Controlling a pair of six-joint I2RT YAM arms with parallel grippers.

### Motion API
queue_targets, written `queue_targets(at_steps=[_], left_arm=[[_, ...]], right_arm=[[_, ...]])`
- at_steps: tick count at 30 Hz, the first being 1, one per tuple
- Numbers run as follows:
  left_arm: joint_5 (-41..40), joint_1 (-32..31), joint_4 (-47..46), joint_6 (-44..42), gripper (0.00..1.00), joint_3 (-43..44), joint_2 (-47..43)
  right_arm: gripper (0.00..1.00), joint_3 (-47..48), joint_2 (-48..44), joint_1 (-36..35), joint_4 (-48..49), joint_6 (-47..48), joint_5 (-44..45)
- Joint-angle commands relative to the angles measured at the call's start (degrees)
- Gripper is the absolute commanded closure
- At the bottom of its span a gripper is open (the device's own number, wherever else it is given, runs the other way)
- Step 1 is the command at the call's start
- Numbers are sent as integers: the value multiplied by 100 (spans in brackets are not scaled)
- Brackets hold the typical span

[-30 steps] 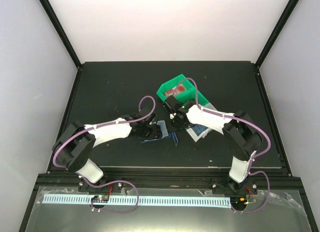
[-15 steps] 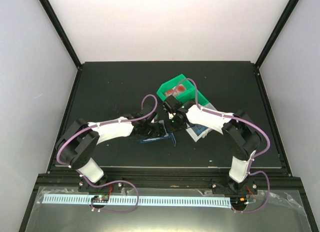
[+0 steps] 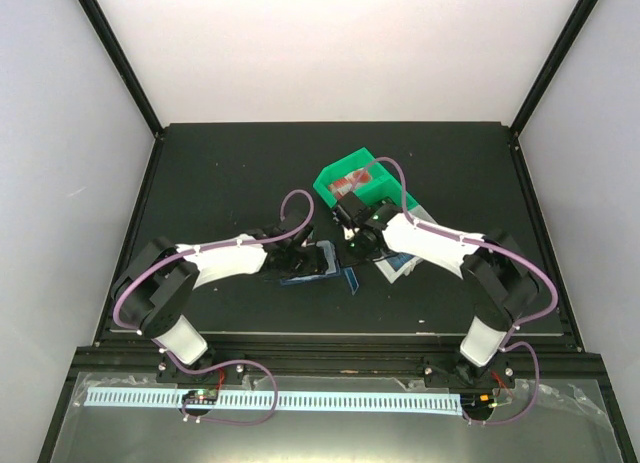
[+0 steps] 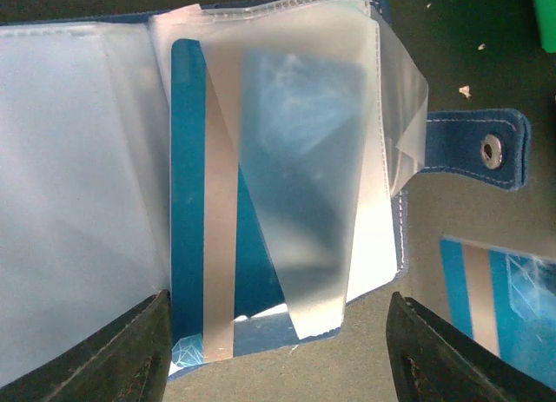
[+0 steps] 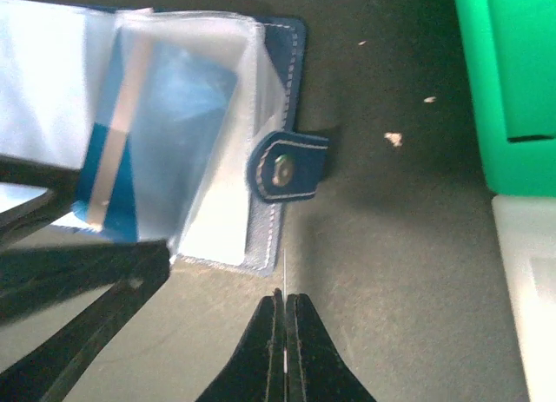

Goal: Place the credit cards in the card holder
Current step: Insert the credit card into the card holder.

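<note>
The card holder (image 3: 308, 261) is lying open on the dark table (image 3: 220, 183) near its middle, between the two arms, with its clear sleeves fanning upward and its snap tab (image 5: 287, 166) sticking out to the side. A blue credit card (image 4: 195, 202) with a silver stripe is sitting partly inside one sleeve, its lower corner poking out past the holder's edge. The left gripper (image 4: 280, 354) is hovering right over the holder with its jaws spread wide, one finger at each side of the open sleeves, gripping nothing. A second blue card (image 4: 495, 302) is held by the right gripper above the table just beside the holder, below the tab. The right gripper (image 5: 284, 311) is pointing down at the table just off the tab with its jaws pressed together; a thin pale sliver is showing between the tips, the edge of that card. A green bin (image 5: 504, 63) is standing just beyond, with a white bin (image 5: 530, 272) touching it.
</note>
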State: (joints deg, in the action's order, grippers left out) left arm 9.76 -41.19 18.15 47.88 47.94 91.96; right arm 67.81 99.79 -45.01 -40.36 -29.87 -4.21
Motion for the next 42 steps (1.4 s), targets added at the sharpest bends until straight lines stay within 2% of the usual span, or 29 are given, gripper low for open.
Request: queue_targets(at_steps=[1,6,14,20,32,42], left_arm=[[-196,13,54,66,32,-74,-73],[-202,14,-33,81,33,-116,-118],[-285,12,-43,100,42,-146,-186],[-356,13,10,113,49,-162,-161],[-379,14,65,125,49,-180,-213],[-361,14,34,131,48,-262,-233]], right_arm=[[99,-207,-316,-37,29,154,-658],[99,-386,-252,-37,287,180,-1430],[99,-268,56,-48,485,169,-1791],[99,-100,313,-51,582,75,-1746],[99,-31,421,-59,786,-171,-1642],[99,-155,176,-57,1049,-675,-1021]])
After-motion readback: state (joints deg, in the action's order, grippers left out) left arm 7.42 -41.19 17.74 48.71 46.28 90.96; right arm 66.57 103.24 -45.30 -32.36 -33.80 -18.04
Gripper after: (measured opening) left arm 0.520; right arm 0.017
